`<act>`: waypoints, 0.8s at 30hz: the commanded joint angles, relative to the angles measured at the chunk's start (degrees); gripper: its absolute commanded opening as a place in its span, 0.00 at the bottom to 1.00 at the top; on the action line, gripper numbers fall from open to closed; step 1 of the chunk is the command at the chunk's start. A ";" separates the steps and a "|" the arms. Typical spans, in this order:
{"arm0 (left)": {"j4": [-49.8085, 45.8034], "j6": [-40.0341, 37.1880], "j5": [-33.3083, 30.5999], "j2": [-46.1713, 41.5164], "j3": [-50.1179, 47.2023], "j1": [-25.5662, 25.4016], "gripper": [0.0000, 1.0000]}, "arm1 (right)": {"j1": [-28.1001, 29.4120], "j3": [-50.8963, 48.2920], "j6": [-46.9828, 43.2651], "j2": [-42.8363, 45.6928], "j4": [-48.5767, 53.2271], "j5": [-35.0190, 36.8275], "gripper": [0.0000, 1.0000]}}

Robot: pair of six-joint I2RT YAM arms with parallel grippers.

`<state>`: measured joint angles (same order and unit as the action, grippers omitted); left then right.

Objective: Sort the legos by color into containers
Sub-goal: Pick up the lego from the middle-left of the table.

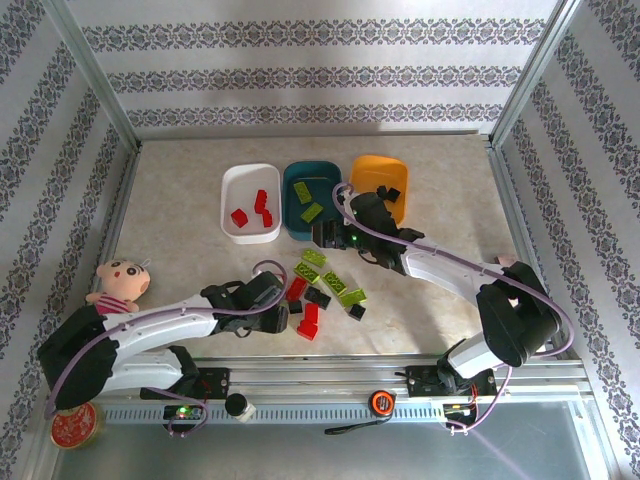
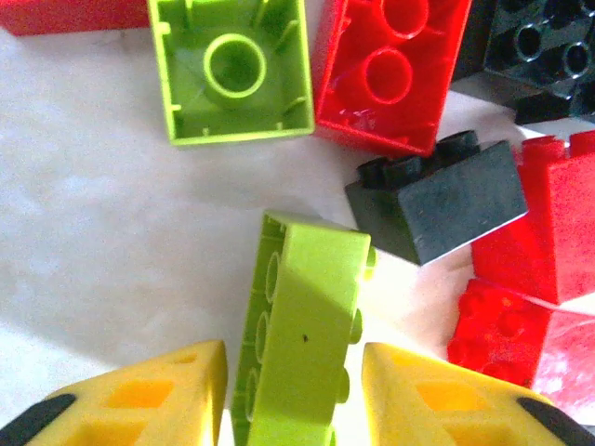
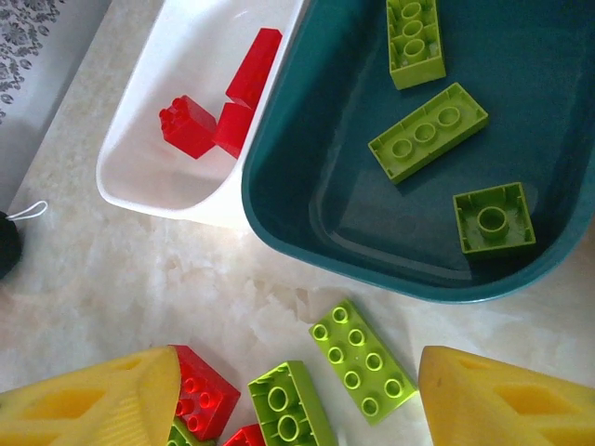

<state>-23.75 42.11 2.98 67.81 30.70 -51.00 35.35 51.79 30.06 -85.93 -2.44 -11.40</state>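
My left gripper (image 2: 295,390) is closing on a lime green lego (image 2: 302,325) that stands on its side, at the near edge of the loose pile (image 1: 325,290). Around it lie an upturned lime lego (image 2: 232,70), red legos (image 2: 390,70) and a black one (image 2: 446,200). My right gripper (image 3: 297,400) hangs open over the table in front of the containers, above two lime legos (image 3: 363,360) and a red one (image 3: 203,395). The white tub (image 1: 245,185) holds red legos, the teal tub (image 1: 288,205) lime ones, the orange tub (image 1: 375,170) black ones.
A pink plush doll (image 1: 118,283) lies at the left beside my left arm. A round red tin (image 1: 75,425) and a tape measure (image 1: 380,402) sit by the front rail. Patterned walls close in the table on three sides.
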 commanded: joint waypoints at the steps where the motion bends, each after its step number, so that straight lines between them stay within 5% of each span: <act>1: -1.90 0.91 -1.48 -0.94 -1.31 -0.76 0.37 | -0.55 -1.01 0.32 1.04 -1.86 0.85 0.69; 7: 2.12 0.19 -0.13 2.30 -1.46 -0.76 0.38 | -0.76 -1.91 0.38 1.85 -1.78 0.94 0.69; 17: -1.29 -2.72 -2.72 -3.66 4.32 -0.03 0.23 | -3.02 -7.15 0.93 7.69 -1.88 2.87 0.69; 24: 7.23 -10.20 0.44 4.66 16.07 11.10 0.22 | -4.06 -11.30 1.68 12.50 -2.01 4.21 0.69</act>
<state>-21.74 37.01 3.03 67.92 42.13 -43.09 31.70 42.02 30.96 -75.29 -3.31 -8.80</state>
